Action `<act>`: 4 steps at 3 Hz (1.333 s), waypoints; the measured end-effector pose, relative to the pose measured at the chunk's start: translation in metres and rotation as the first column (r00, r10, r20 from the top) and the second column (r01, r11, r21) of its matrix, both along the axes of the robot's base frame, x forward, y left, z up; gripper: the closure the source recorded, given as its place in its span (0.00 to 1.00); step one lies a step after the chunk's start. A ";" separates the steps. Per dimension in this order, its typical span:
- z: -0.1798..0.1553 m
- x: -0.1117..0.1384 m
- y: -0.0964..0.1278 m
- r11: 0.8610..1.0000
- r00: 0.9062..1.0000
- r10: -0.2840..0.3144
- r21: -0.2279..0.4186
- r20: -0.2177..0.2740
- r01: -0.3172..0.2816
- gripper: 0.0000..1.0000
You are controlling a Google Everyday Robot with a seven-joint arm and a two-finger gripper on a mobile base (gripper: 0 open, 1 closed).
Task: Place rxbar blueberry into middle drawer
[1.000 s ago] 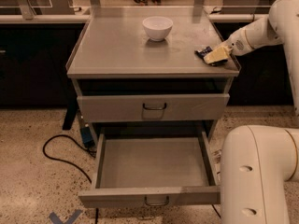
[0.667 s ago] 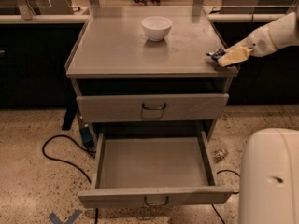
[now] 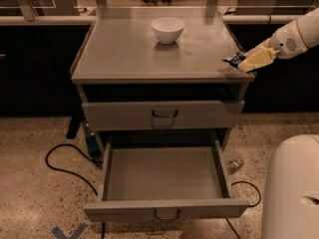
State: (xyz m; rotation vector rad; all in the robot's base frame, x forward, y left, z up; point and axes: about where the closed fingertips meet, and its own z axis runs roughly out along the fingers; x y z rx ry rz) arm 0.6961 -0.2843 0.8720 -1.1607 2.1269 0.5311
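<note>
Grey cabinet (image 3: 124, 49) in middle. Middle drawer (image 3: 164, 210) pulled open at 6 o'clock. White bowl (image 3: 168, 29) on top, 12 o'clock. Gripper (image 3: 246, 62) at top's 4 o'clock corner, jaws pinched on rxbar blueberry (image 3: 233, 59); bar pokes from tips toward 9 o'clock.

A grey metal cabinet (image 3: 124, 49) stands on a speckled floor (image 3: 35, 203). A round white bowl (image 3: 167, 29) sits at the back centre of its top. Its upper handled drawer front (image 3: 209, 114) is closed. A black cable (image 3: 60, 166) loops on the floor left of the cabinet, and a blue tape cross (image 3: 64, 231) lies before its left front corner. The gripper (image 3: 251, 61) is at the cabinet top's right front corner.
</note>
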 end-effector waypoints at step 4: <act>0.057 -0.064 -0.095 0.977 0.950 -0.059 -0.178 0.307 0.118 1.00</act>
